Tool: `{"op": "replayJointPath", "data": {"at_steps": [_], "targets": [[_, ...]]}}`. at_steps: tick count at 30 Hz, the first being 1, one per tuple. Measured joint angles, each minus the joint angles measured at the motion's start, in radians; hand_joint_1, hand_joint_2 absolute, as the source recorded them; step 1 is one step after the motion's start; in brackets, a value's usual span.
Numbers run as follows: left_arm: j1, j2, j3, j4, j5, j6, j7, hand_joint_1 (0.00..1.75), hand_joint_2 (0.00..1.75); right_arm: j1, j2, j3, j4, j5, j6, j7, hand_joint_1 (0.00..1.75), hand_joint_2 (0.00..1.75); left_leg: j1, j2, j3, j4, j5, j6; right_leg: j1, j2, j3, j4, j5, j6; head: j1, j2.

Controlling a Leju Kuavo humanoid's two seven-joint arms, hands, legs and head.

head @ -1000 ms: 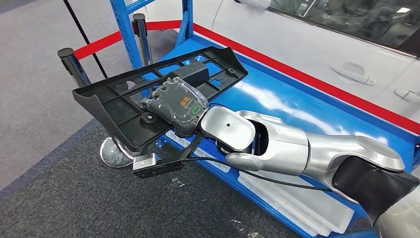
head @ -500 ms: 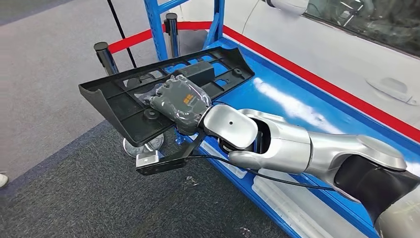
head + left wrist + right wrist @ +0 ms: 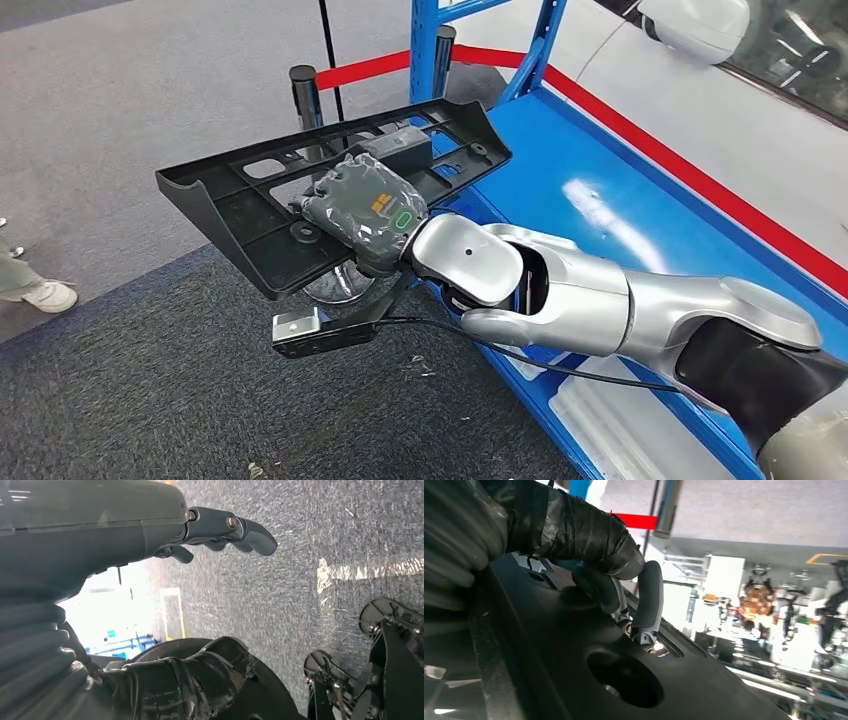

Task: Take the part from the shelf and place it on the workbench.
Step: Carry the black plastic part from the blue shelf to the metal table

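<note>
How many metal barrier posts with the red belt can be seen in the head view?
2. One dark metal post stands behind the far edge of the black plastic part; the second post stands beside the blue shelf upright. More may be hidden behind the part.

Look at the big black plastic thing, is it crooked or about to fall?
It is a bit crooked. The black part sits tilted in the air over the grey floor, held only by the right hand near its middle, so both long ends stick out unsupported. Nothing looks broken or dropped.
</note>
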Motion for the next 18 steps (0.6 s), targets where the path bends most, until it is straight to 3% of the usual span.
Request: {"op": "replayJointPath", "data": {"at_steps": [1,3,5,7,8,9,11,12,14,15,16,18], "targets": [[0.000,0.000,0.000,0.000,0.000,0.000,0.000,0.00,1.75,0.001,0.000,0.000,0.000,0.000,0.000,0.001,1.75,1.75,0.000,-0.014,0.001,0.001,0.000,0.000,0.000,0.010,0.022,-0.058,0.040,-0.004,0.000,0.000],[0.000,0.000,-0.001,0.000,0.000,0.000,0.001,0.00,1.75,0.000,-0.001,0.000,0.000,-0.001,-0.001,0.002,1.75,1.75,0.001,-0.039,-0.001,0.003,0.001,-0.003,-0.002,0.058,0.072,-0.183,0.097,-0.013,-0.001,0.000],[0.000,-0.001,-0.001,0.000,-0.001,0.000,0.003,0.00,1.75,0.000,-0.001,0.000,-0.002,-0.002,-0.002,0.003,1.75,1.75,0.005,-0.060,-0.009,0.002,0.005,-0.013,-0.001,0.087,0.094,-0.234,0.107,-0.016,-0.002,0.000],[0.001,0.000,-0.002,0.000,-0.002,0.000,0.004,0.00,1.75,0.000,-0.001,0.000,-0.003,-0.006,-0.002,0.003,1.75,1.75,0.010,-0.082,-0.016,-0.002,0.011,-0.026,-0.001,0.066,0.101,-0.244,0.109,-0.021,-0.002,0.000],[0.003,0.000,-0.003,0.000,-0.002,0.000,0.005,0.00,1.75,0.001,-0.001,-0.001,-0.003,-0.007,-0.003,0.004,1.75,1.75,0.009,-0.073,-0.020,0.003,0.008,-0.032,-0.003,0.054,0.106,-0.252,0.112,-0.025,-0.003,0.000],[0.003,0.001,-0.004,0.000,-0.002,0.000,0.005,0.00,1.75,0.000,-0.001,-0.001,-0.003,-0.008,-0.003,0.004,1.75,1.75,0.007,-0.049,-0.029,0.023,-0.005,-0.037,-0.005,0.040,0.113,-0.259,0.115,-0.030,-0.006,0.000],[0.003,0.001,-0.006,0.000,-0.003,0.000,0.007,0.00,1.75,-0.002,-0.001,-0.002,-0.003,-0.009,-0.004,0.005,1.75,1.75,0.003,0.019,-0.074,0.119,-0.054,-0.044,-0.003,0.013,0.122,-0.266,0.116,-0.037,-0.013,0.000],[0.002,0.001,-0.006,0.000,-0.005,0.000,0.008,0.00,1.75,-0.002,-0.001,-0.002,-0.003,-0.010,-0.005,0.005,1.75,1.75,0.005,0.039,-0.106,0.183,-0.081,-0.047,-0.001,-0.001,0.123,-0.265,0.115,-0.040,-0.016,0.000],[0.001,0.001,-0.008,0.000,-0.010,-0.001,0.012,0.00,1.75,0.001,-0.001,-0.002,-0.003,-0.012,-0.005,0.005,1.75,1.75,0.007,0.053,-0.141,0.256,-0.096,-0.052,0.002,-0.029,0.123,-0.261,0.110,-0.041,-0.016,0.000],[0.001,0.001,-0.010,0.000,-0.013,-0.002,0.013,0.00,1.75,0.002,-0.001,-0.002,-0.003,-0.013,-0.005,0.005,1.75,1.75,0.008,0.057,-0.132,0.240,-0.080,-0.053,0.002,-0.043,0.124,-0.258,0.107,-0.041,-0.016,0.000],[0.001,0.002,-0.011,0.000,-0.015,-0.003,0.014,0.00,1.75,0.003,-0.001,-0.002,-0.003,-0.014,-0.005,0.005,1.75,1.75,0.008,0.065,-0.103,0.190,-0.053,-0.052,0.002,-0.054,0.125,-0.255,0.103,-0.039,-0.016,0.000],[-0.001,0.003,-0.011,0.000,-0.016,-0.003,0.016,0.00,1.75,0.001,-0.001,-0.002,-0.003,-0.014,-0.005,0.004,1.75,1.75,0.002,0.105,-0.032,0.063,-0.013,-0.045,0.006,-0.076,0.127,-0.248,0.094,-0.033,-0.015,0.000]]}}
